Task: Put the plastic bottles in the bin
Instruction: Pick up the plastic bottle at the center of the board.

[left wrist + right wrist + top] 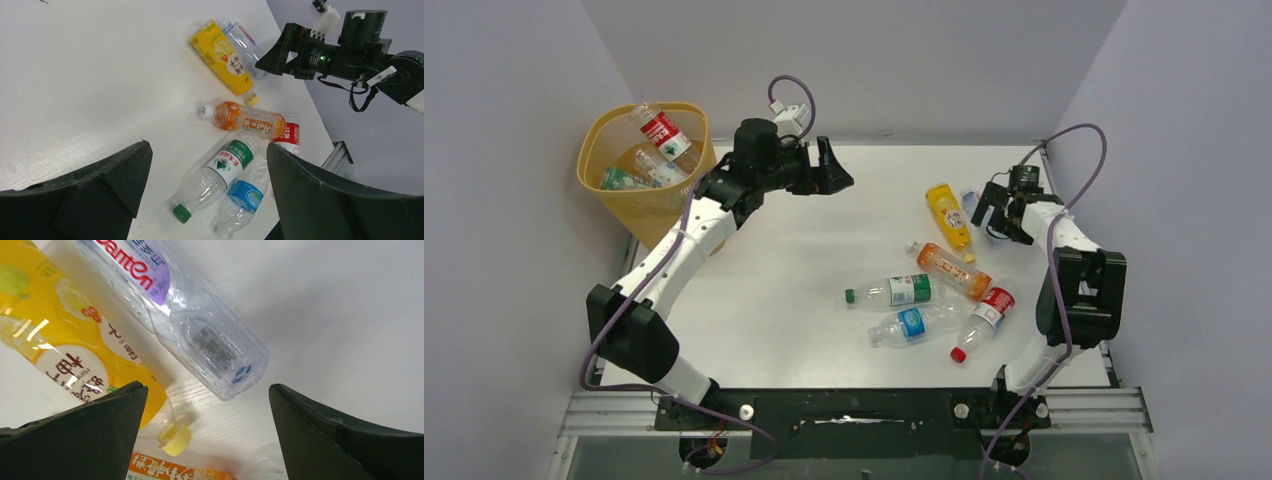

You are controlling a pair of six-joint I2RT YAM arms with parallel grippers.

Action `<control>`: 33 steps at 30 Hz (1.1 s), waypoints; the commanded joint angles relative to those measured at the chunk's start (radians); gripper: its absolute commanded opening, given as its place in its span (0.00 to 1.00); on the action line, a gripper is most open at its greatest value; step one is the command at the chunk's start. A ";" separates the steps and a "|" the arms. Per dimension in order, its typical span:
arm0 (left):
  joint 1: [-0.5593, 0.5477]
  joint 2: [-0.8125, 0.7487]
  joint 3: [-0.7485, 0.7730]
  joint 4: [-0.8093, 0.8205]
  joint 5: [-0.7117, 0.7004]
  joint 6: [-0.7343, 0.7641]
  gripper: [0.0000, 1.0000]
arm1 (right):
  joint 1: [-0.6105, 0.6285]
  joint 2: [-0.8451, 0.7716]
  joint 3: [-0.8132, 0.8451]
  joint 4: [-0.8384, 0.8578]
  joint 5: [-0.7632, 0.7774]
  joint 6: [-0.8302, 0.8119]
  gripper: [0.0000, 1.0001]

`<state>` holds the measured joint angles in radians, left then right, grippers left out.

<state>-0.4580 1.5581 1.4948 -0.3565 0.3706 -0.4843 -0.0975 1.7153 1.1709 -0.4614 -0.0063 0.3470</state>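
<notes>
The yellow mesh bin (637, 208) stands at the back left with several bottles inside, a red-labelled one (662, 131) on top. My left gripper (834, 172) (207, 147) hangs open and empty over the table to the right of the bin. Loose plastic bottles lie at the right: yellow (949, 218), orange (951, 270), green-labelled (894, 291), blue-labelled (914, 324), red-labelled (984, 318). My right gripper (994, 215) (207, 386) stands open just above a clear purple-labelled bottle (200, 335), beside the yellow one (65, 350), gripping nothing.
Grey walls close in the table on the left, back and right. The right arm's elbow (1079, 290) rises near the table's right edge, next to the red-labelled bottle. The bin stands off the table's back-left corner.
</notes>
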 commanded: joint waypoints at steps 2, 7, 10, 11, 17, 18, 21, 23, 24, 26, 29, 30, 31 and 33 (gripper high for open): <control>-0.008 0.012 0.065 0.022 -0.003 0.020 0.86 | -0.008 -0.009 0.111 0.010 0.034 -0.035 0.99; -0.010 0.010 0.065 0.015 -0.006 0.025 0.86 | -0.017 0.121 0.205 -0.002 0.039 -0.078 0.99; -0.010 0.003 0.065 0.009 -0.013 0.029 0.86 | -0.017 0.188 0.248 -0.020 0.016 -0.115 0.99; -0.010 0.002 0.064 0.008 -0.014 0.029 0.86 | -0.016 0.202 0.253 -0.022 0.002 -0.123 0.99; -0.010 0.002 0.058 0.013 -0.016 0.025 0.86 | -0.016 0.206 0.218 0.028 -0.096 -0.130 0.99; -0.010 0.002 0.056 0.014 -0.016 0.025 0.86 | -0.015 0.208 0.214 0.031 -0.101 -0.128 0.99; -0.010 0.001 0.054 0.016 -0.016 0.024 0.86 | -0.015 0.215 0.200 0.041 -0.098 -0.123 0.99; -0.010 -0.002 0.052 0.016 -0.016 0.024 0.86 | -0.018 0.220 0.195 0.041 -0.075 -0.120 1.00; -0.010 -0.003 0.050 0.016 -0.016 0.024 0.86 | -0.020 0.222 0.194 0.039 -0.063 -0.117 1.00; -0.010 -0.004 0.048 0.016 -0.016 0.024 0.86 | -0.025 0.231 0.200 0.031 -0.043 -0.106 1.00; -0.010 -0.007 0.046 0.017 -0.017 0.025 0.86 | -0.028 0.253 0.224 0.015 -0.018 -0.081 0.97; -0.010 -0.008 0.044 0.017 -0.016 0.023 0.86 | -0.030 0.261 0.235 0.008 -0.016 -0.072 0.97; -0.010 -0.011 0.042 0.018 -0.017 0.023 0.86 | -0.030 0.269 0.244 0.005 -0.019 -0.063 0.97; -0.010 -0.020 0.034 0.022 -0.018 0.023 0.86 | -0.030 0.269 0.254 0.003 -0.036 -0.052 0.97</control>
<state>-0.4633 1.5719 1.5043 -0.3653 0.3553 -0.4740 -0.1192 1.9667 1.3754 -0.4591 -0.0574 0.2600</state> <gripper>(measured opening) 0.860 0.969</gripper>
